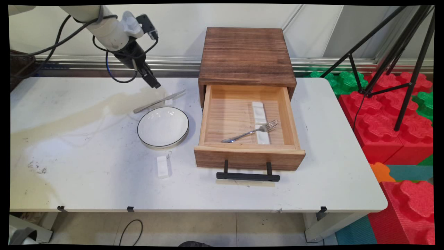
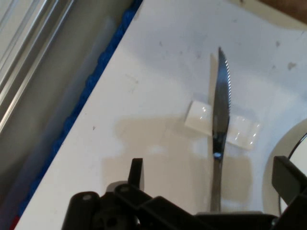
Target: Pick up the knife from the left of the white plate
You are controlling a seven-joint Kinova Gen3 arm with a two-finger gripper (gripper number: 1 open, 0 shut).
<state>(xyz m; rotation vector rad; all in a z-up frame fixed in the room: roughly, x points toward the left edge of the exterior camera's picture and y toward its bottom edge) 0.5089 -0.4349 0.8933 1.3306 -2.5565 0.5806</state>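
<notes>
Hovering with fingers spread, the pincer (image 2: 208, 179) hangs above a serrated knife (image 2: 220, 129) propped on a white ceramic rest (image 2: 199, 116) on the counter (image 1: 86, 173), a stiff, thin, slippery-looking blade best gripped across its handle.

You have the plate (image 1: 163, 126) left of the open drawer (image 1: 248, 119). Knife (image 1: 159, 101) lies across a rest (image 1: 169, 101) at the plate's 12 o'clock; another rest (image 1: 163, 166) at 6 o'clock. Fork (image 1: 251, 131) lies in the drawer, across two rests (image 1: 261, 122).
</notes>
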